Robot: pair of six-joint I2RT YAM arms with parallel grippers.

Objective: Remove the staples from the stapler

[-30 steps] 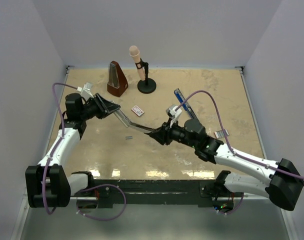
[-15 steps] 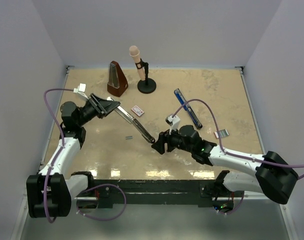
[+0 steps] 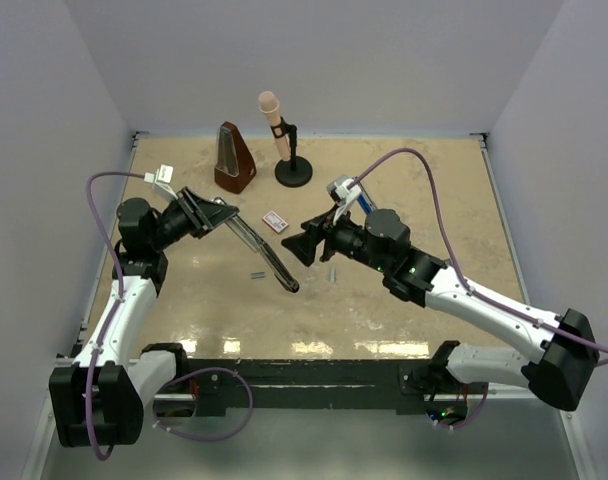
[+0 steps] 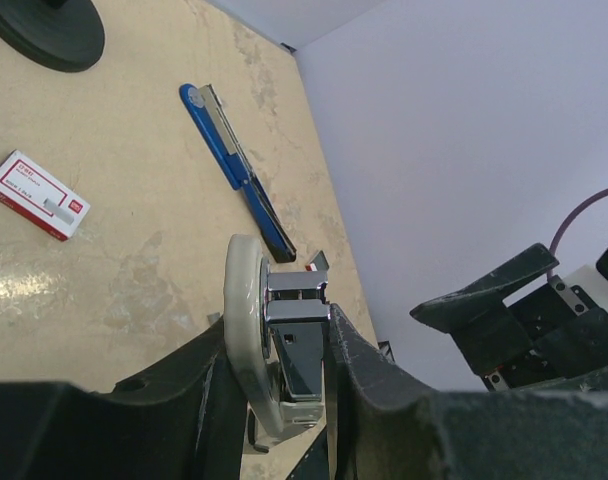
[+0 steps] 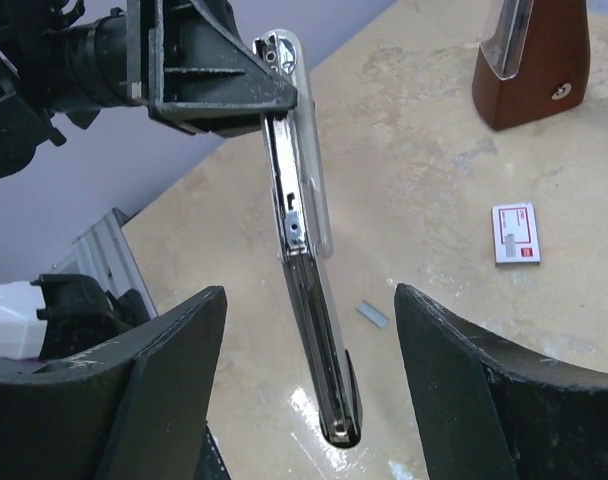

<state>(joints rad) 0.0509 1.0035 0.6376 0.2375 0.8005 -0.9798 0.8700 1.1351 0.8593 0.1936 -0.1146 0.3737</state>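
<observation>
**Stapler on the table, opened stapler in the left gripper**

A stapler (image 4: pixel 234 165), blue and black with a grey strip along its top, lies flat on the beige table (image 3: pixel 454 190), toward the far right side and well apart from both sets of fingers; the left gripper (image 3: pixel 216 213) is clamped narrowly on the upper end of an opened chrome and black stapler with a whitish see-through shell along one side; the held stapler slopes down from that grip toward the middle of the table, black tip lowest, and whether the tip touches the surface cannot be told. The right gripper (image 3: pixel 304 247) stands wide and holds nothing; its fingers face the held stapler's lower half from close by, without touching it. Of the staples, one short grey strip (image 3: pixel 256 274) lies on the table just left of the held stapler's lower end; a second small grey piece (image 3: pixel 331 272) lies below the right wrist. A white box with red print (image 3: pixel 275 221) rests near the held stapler's upper half; a brown metronome (image 3: pixel 233 158) and a pink microphone (image 3: pixel 277 125) stand at the far edge.
</observation>
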